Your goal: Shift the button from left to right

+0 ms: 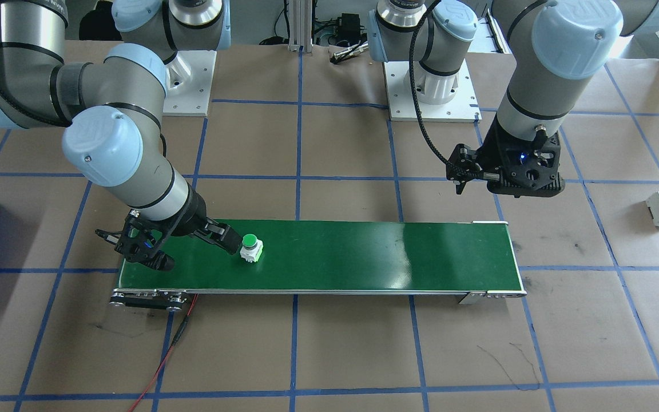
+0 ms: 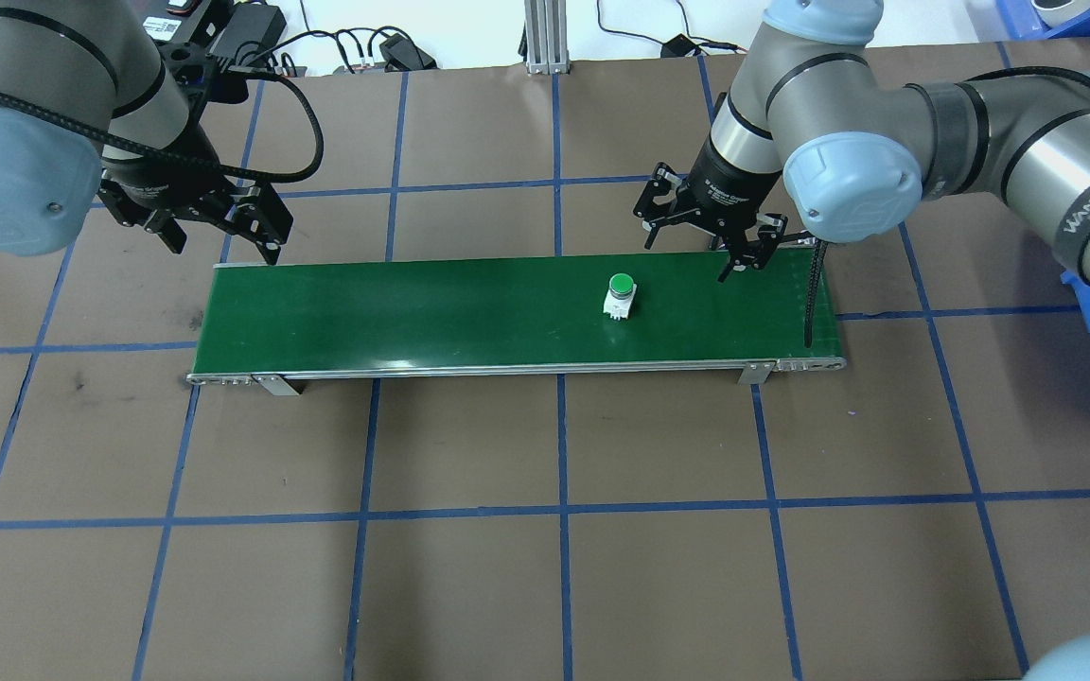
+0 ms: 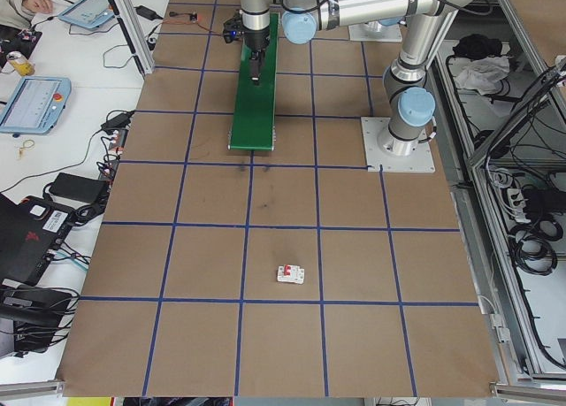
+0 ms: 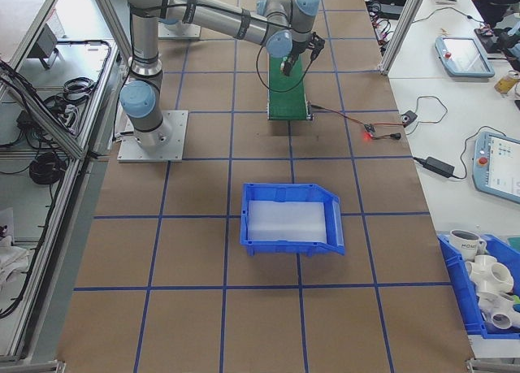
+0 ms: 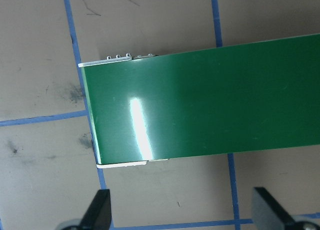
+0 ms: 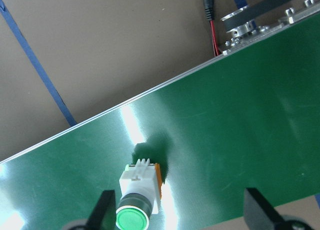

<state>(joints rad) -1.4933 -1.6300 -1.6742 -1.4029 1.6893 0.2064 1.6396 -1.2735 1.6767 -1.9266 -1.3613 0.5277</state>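
I see the button [image 2: 620,294] standing on the belt [image 2: 413,312] toward its right end, green cap up. Both the right gripper [image 2: 702,238] beside it and the left gripper [image 2: 219,227] at the belt's left end have fingers spread, holding nothing.

You can read "WANJEED" in white letters along the right arm's grey forearm tube [image 2: 1089,203], partly cut off at the edge, other small print on grippers and pendants too blurred to read

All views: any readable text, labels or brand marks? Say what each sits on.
"WANJEED", cut off at the frame edge: on the right arm's forearm.
"UR" logo, embossed: on the blue joint cap of the left arm.
Small white print on the right pincer's wrist: too small to read.
Mug print in the bin: blurred.
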